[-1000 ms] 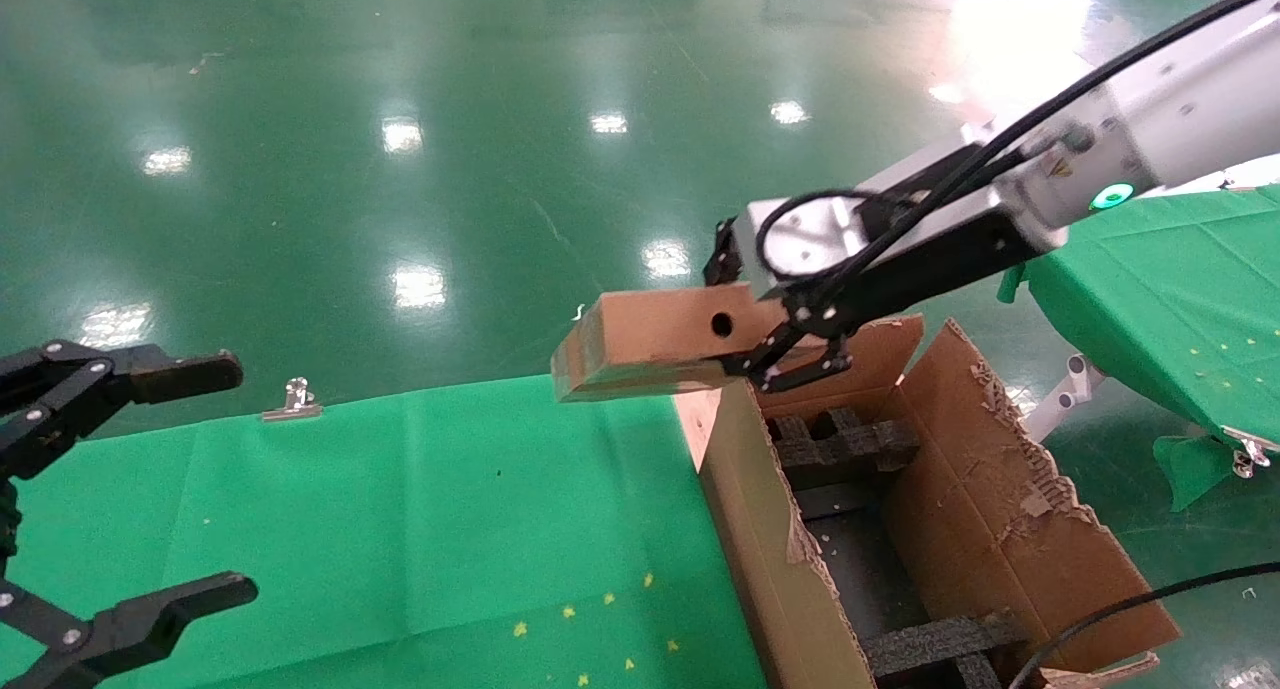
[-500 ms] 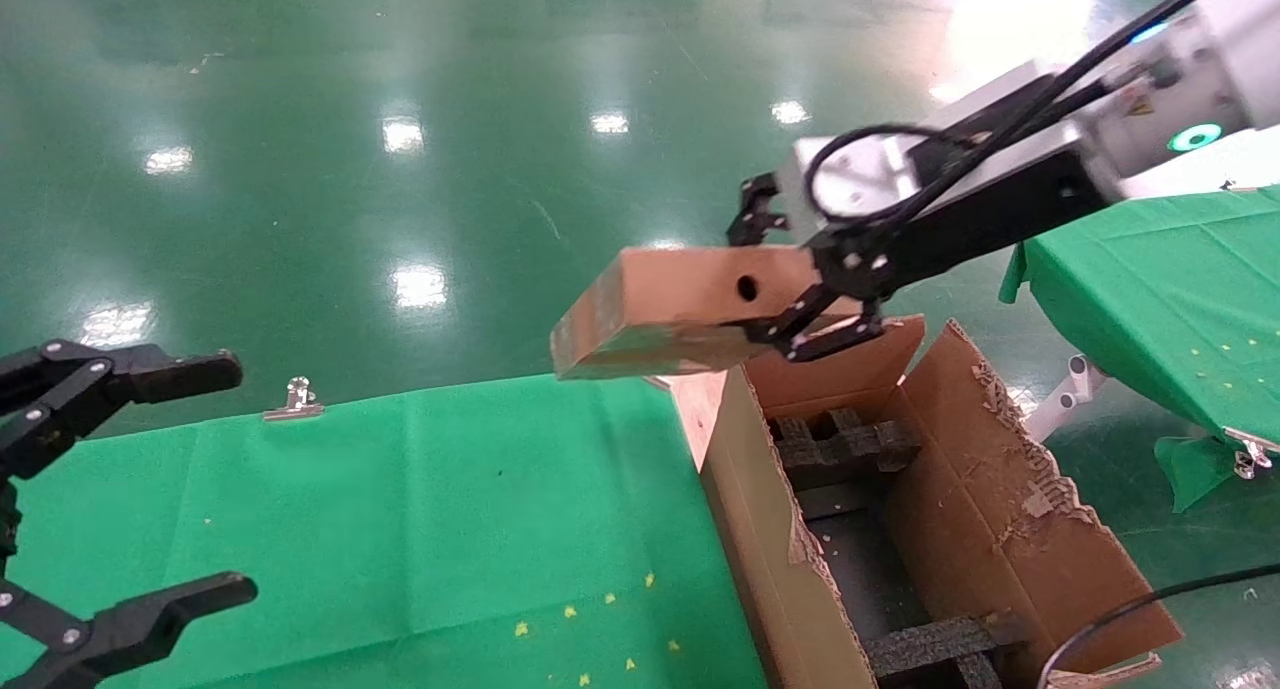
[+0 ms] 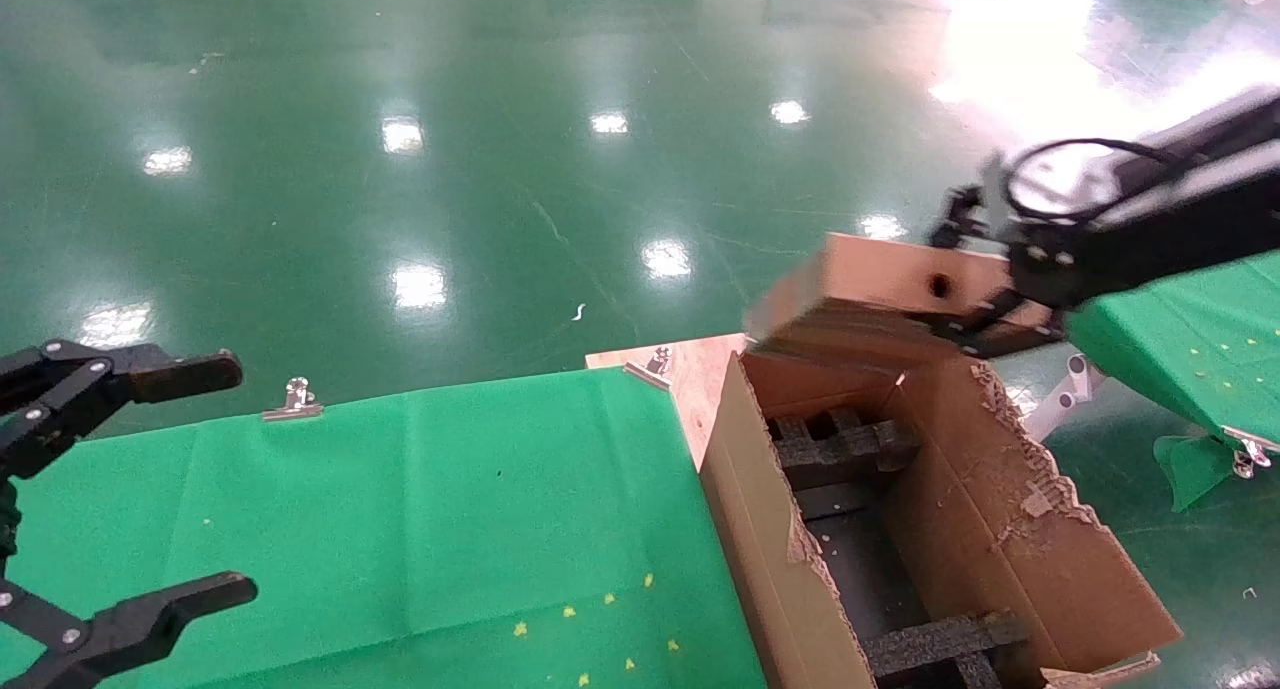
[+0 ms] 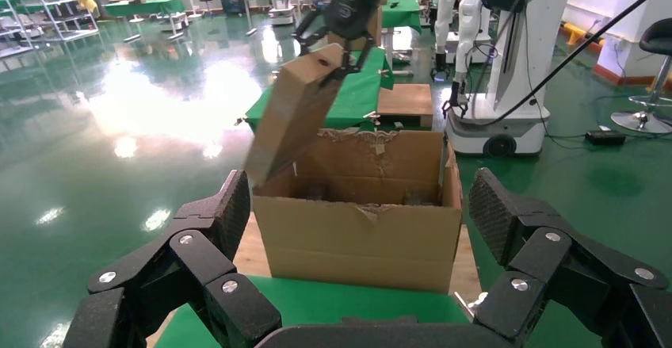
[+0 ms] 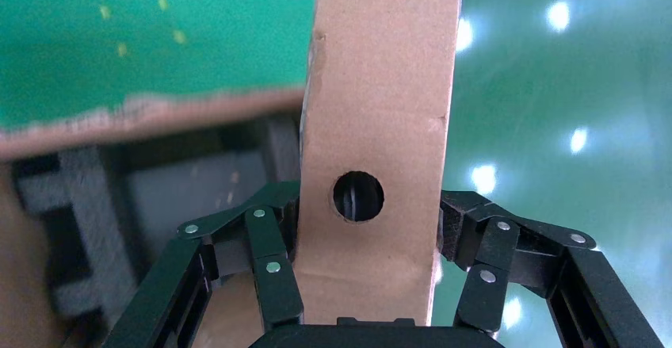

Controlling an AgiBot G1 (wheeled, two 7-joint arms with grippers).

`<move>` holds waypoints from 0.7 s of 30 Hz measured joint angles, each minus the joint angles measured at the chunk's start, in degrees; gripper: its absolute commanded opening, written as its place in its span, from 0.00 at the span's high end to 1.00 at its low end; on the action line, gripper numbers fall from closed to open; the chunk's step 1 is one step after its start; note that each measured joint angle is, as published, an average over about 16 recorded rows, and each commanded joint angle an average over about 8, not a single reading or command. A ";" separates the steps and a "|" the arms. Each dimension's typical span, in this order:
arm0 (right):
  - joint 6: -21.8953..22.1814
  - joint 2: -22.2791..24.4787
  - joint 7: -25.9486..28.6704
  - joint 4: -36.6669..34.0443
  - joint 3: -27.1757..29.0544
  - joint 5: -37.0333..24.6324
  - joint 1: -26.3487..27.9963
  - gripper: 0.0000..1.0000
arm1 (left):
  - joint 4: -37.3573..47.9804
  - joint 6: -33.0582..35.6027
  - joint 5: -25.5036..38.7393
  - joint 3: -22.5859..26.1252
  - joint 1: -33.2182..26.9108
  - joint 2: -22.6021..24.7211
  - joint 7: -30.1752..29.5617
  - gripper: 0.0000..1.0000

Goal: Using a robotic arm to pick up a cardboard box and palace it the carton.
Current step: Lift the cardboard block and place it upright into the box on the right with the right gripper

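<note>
My right gripper [image 3: 985,309], black at the end of the robotic arm, is shut on the small brown cardboard box [image 3: 870,289] with a round hole. It holds the box in the air, tilted, over the far end of the large carton [image 3: 770,529]. The carton has ragged flaps and black foam inserts [image 3: 850,444] inside. In the right wrist view my fingers [image 5: 269,261] clamp both sides of the box [image 5: 380,94], with the carton's edge [image 5: 119,118] below. The left wrist view shows the box [image 4: 293,110] slanting over the carton [image 4: 357,237]. My left gripper [image 3: 215,481] is open and empty at the left edge.
The carton stands on the right end of a table with a green cloth [image 3: 400,509]. Metal clips [image 3: 293,399] hold the cloth at its far edge. A bare wooden corner [image 3: 700,369] shows beside the carton. Another green-covered table [image 3: 1180,339] stands at the right.
My right gripper has carried the cardboard box to the right, from above the table's far edge to above the carton's far end. The left gripper has not moved.
</note>
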 measured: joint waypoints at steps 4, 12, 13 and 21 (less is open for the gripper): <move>0.37 2.48 0.33 -0.99 -1.39 -1.02 -0.19 1.00 | 0.00 0.00 0.00 0.00 0.00 0.00 0.00 0.00; 1.19 5.77 1.26 -2.55 -3.17 -1.72 -1.54 1.00 | 0.01 -0.01 -0.01 0.01 0.00 0.00 0.00 0.00; 1.28 5.99 1.37 -2.70 -3.28 -1.68 -1.71 1.00 | 0.01 -0.01 -0.02 0.01 0.00 0.00 0.00 0.00; 1.86 6.67 2.64 -3.64 -3.76 -1.17 -2.83 1.00 | 0.02 -0.01 -0.03 0.00 0.00 -0.01 0.01 0.00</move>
